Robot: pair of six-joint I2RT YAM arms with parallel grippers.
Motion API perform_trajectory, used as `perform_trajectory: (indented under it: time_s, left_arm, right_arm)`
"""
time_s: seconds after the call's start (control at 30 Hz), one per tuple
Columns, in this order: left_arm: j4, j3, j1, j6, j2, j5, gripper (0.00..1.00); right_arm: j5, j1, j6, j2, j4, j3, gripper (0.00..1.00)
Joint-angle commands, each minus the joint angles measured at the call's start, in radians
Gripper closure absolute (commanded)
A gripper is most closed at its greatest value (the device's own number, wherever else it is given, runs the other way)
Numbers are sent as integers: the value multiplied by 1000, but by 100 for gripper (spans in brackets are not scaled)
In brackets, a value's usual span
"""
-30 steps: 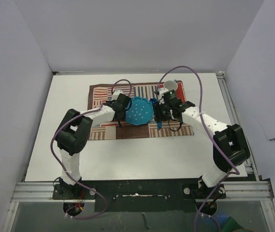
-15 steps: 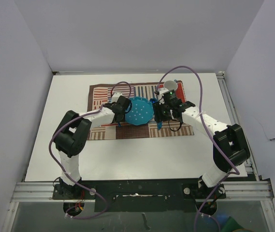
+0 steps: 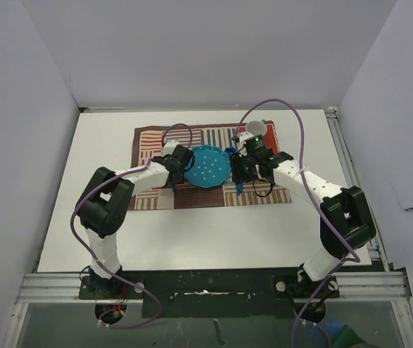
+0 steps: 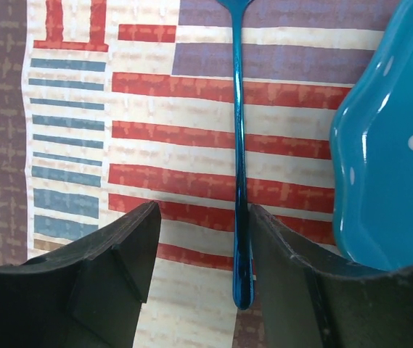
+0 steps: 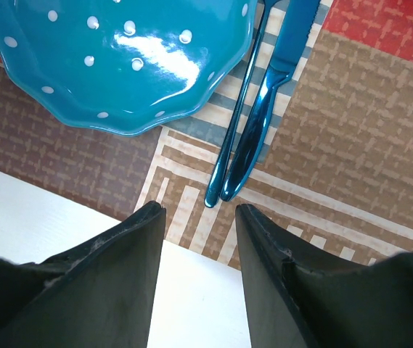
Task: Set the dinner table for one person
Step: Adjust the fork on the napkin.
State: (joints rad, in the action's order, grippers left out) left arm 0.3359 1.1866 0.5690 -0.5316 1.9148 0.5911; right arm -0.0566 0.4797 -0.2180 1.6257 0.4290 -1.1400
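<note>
On the white dinner table [image 3: 213, 232] lies a striped cloth mat [image 3: 152, 141] with a blue dotted plate [image 3: 207, 167] at its middle. My left gripper [image 3: 178, 165] hovers over the mat just left of the plate. In the left wrist view it [image 4: 202, 217] stands open astride the handle of a blue fork [image 4: 238, 145], which lies flat close to the right finger. My right gripper [image 3: 244, 174] is open [image 5: 200, 217] above the mat's near edge. A blue knife [image 5: 282, 51] and a second blue utensil [image 5: 236, 123] lie side by side just beyond its fingertips, right of the plate [image 5: 119, 58].
A white cup [image 3: 256, 129] stands on the mat's far right corner, right behind the right wrist. Aluminium rails [image 3: 351, 167] run along the table's right and near edges. Grey walls enclose the table on three sides. Purple cables loop above both arms.
My left gripper has slid slightly left, away from the plate. The right arm has not moved.
</note>
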Motion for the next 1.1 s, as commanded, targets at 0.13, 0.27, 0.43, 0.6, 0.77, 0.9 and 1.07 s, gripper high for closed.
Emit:
perform_trajectory:
  time_s: [0.13, 0.27, 0.43, 0.6, 0.77, 0.9, 1.07]
  left_arm:
    - [66, -3, -29, 4, -40, 46, 47]
    - [64, 4, -31, 8, -43, 46, 47]
    - [64, 14, -31, 13, -50, 45, 47]
    - [44, 24, -18, 26, -81, -11, 47]
    - [40, 50, -1, 45, -120, -9, 47]
    - [53, 73, 2, 56, -146, -18, 47]
    - [19, 83, 10, 81, -170, -36, 47]
  right_arm:
    - [-2, 8, -5, -38, -11, -17, 55]
    - [-5, 9, -4, -36, -10, -21, 55]
    - [-6, 9, 1, -20, -12, -24, 55]
    - [7, -2, 47, 68, 16, -106, 55]
    - [0, -21, 86, 192, 57, -240, 56]
    - [-27, -31, 97, 280, 90, -331, 56]
    - [-50, -35, 101, 335, 82, -376, 56]
